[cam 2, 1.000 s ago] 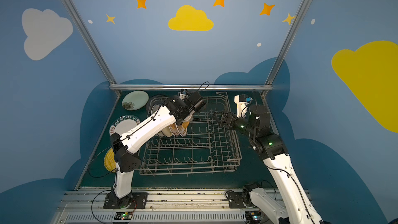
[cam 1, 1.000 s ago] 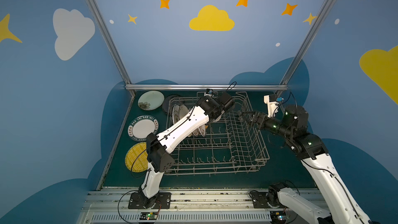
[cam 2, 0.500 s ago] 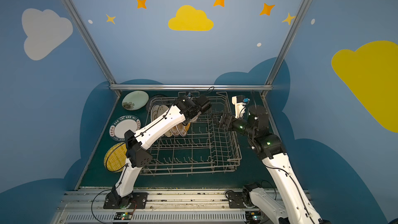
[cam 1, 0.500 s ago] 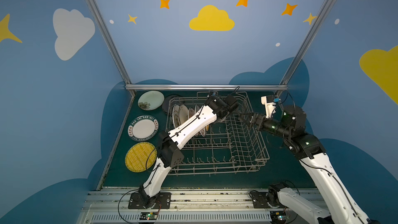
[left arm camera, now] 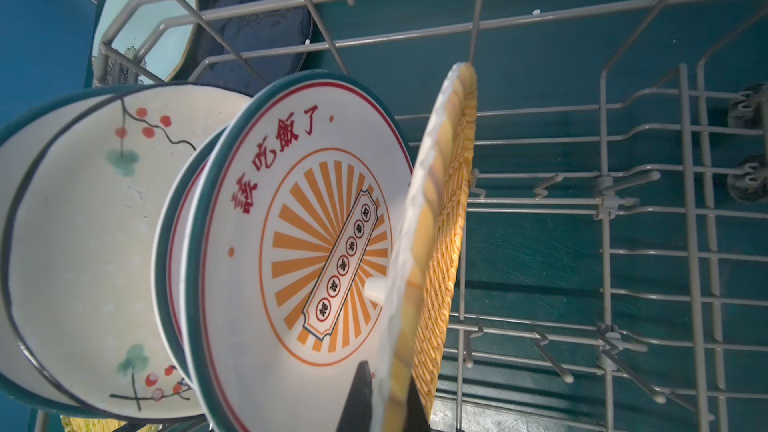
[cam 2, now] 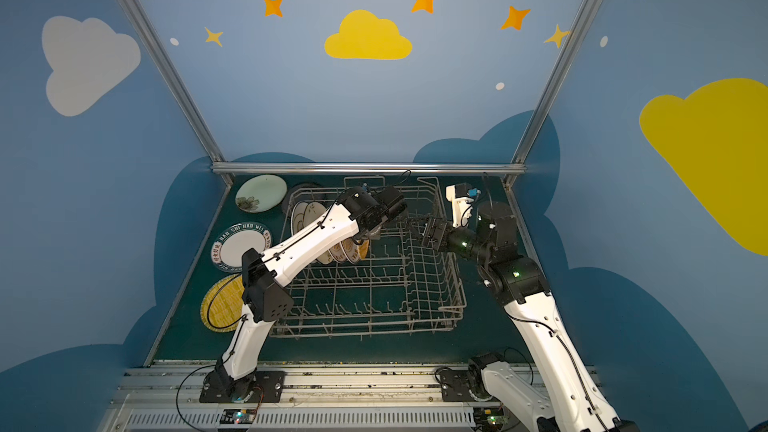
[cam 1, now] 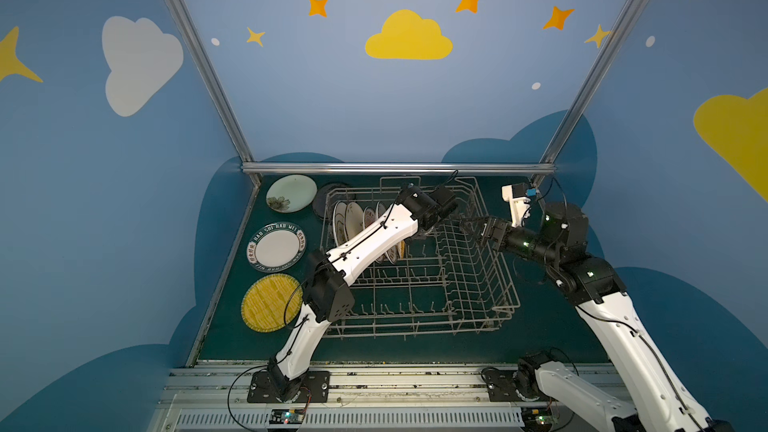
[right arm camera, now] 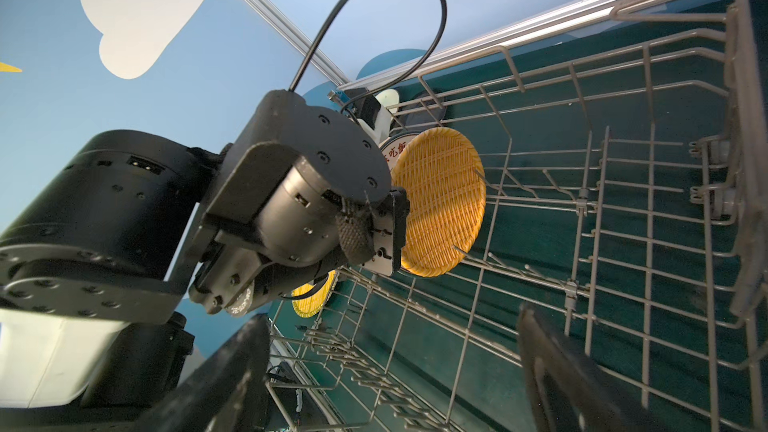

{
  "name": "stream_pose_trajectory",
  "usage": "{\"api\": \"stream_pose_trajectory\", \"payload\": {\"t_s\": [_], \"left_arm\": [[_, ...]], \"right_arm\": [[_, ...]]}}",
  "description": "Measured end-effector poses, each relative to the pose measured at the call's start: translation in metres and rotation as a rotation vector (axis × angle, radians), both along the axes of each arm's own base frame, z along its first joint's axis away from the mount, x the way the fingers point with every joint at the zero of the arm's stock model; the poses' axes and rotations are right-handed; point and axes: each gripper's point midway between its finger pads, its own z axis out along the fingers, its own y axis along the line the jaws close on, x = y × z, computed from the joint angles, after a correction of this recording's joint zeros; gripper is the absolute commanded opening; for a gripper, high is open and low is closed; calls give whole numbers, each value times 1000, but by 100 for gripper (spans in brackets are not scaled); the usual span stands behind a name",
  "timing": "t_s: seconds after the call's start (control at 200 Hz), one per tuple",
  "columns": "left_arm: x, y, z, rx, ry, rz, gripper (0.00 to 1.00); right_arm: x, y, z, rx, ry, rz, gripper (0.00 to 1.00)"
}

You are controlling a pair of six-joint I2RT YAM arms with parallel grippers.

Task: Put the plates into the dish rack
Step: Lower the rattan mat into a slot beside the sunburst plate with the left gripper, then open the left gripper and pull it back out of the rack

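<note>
The dish rack (cam 1: pixel 494 268) (cam 2: pixel 451 280) is a large grey wire basket mid-table. Several plates (cam 1: pixel 353 222) stand on edge between its tines at the far left. In the left wrist view my left gripper (left arm camera: pixel 388 384) is shut on the rim of a yellow woven plate (left arm camera: pixel 444 209) (right arm camera: pixel 440 201). That plate stands upright beside a white sunburst plate (left arm camera: pixel 316 243). My right gripper (cam 1: pixel 467 224) (right arm camera: pixel 395 367) hangs open over the rack's right rim, holding nothing. On the table left of the rack lie a pale green floral plate (cam 1: pixel 291 193), a black plate (cam 1: pixel 322 201), a lettered-rim plate (cam 1: pixel 277 247) and another yellow woven plate (cam 1: pixel 266 303).
The blue walls and metal frame rails (cam 1: pixel 395 168) close in the table at the back and sides. The rack's near and right rows of tines (cam 1: pixel 415 284) hold no plates. The left arm's elbow (cam 1: pixel 330 297) hangs over the rack's left edge.
The left arm's elbow has swung right, uncovering the yellow plate on the table. Its wrist has moved a little right and down with the held plate. The right arm has barely moved.
</note>
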Motion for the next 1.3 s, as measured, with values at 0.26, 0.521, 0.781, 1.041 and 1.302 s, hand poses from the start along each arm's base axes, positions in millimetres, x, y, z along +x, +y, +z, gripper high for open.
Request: {"api": "stream_pose_trajectory", "payload": {"t_s": [0.26, 0.521, 0.781, 1.041, 1.302], "left_arm": [[-3, -8, -21, -22, 44, -11, 14], [-4, -11, -25, -42, 55, -18, 33], [-3, 4, 17, -96, -10, -17, 49], [-4, 26, 69, -165, -92, -21, 61], [-21, 48, 122, -281, -175, -46, 69]], "right_arm": [[1, 1, -4, -2, 10, 2, 91], [2, 1, -7, -2, 18, 1, 91], [2, 1, -7, -2, 19, 1, 91], [3, 1, -8, -2, 21, 0, 91], [3, 1, -8, -3, 20, 0, 91]]}}
